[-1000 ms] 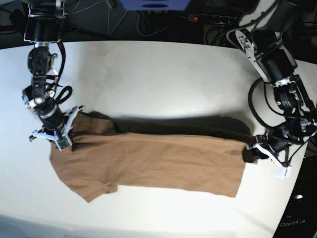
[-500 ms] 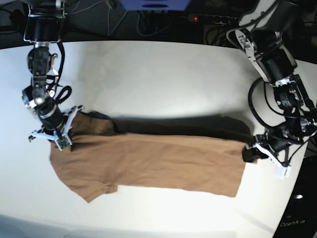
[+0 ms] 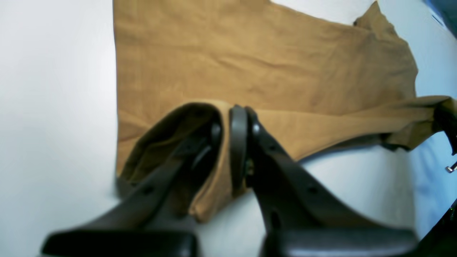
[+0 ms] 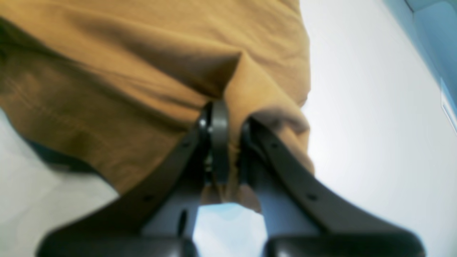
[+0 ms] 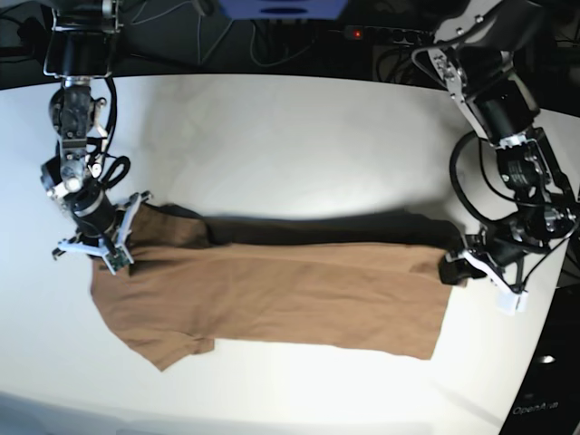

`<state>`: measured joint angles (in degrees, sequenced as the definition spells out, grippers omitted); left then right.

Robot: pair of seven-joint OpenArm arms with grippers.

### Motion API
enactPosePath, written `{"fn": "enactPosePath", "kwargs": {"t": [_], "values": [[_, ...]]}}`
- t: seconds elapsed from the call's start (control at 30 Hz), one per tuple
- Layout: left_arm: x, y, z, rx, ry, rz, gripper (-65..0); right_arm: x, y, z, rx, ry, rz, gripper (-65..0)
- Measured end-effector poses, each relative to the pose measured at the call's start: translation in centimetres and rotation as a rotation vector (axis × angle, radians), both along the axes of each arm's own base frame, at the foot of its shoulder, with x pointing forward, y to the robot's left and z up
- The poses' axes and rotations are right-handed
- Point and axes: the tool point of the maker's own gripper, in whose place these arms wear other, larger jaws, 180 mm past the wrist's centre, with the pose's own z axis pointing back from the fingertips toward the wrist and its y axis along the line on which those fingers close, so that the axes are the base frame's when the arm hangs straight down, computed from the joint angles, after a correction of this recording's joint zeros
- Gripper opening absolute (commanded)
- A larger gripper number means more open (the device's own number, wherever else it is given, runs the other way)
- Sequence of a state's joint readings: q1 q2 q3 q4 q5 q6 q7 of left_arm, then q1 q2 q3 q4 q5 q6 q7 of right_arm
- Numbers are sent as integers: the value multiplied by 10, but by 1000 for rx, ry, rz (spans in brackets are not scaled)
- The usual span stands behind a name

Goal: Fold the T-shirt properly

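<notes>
Between the left gripper's [image 3: 234, 117] dark jaws sits a pinched fold of the plain tan-brown short-sleeved cotton T-shirt [image 5: 272, 294], jaws clamped shut on the hem corner at the base view's right end. Right gripper [image 4: 228, 121], jaws likewise closed tight on a bunched bit of the same cloth at the shoulder end, base view's left. T-shirt lies lengthwise across the white worktop [image 5: 290, 145], stretched between the two grips, folded along its length: far edge raised and doubled over, showing dark in shadow, near edge flat. One short sleeve sticks out at the near left corner. Fabric plain, mild creases. Faint pale lettering on the dark area at the base view's bottom right, too small to read reliably. Tangled dark cables [image 5: 227, 36] run behind the worktop's far edge.
</notes>
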<state>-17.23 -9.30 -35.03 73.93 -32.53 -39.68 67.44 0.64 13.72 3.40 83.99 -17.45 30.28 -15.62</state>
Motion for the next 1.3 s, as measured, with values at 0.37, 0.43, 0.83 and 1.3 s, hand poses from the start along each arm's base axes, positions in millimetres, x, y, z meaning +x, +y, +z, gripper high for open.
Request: {"fn": "enactPosePath", "kwargs": {"t": [0.37,0.43,0.83,1.3], "values": [[-1,6,-1,5,-12,18,-622,2,6,-2,-63,49,84,-649],[-2,9,0,17,-9,18,-622,8,9,4,-63,36,98,-649],[7,18,4,80,-9,28,-622,23,23,15,-57,0,124,-649],[14,-3,-1,142,-26,-31,-622,21,24,13,-54,7,129,-649]]}}
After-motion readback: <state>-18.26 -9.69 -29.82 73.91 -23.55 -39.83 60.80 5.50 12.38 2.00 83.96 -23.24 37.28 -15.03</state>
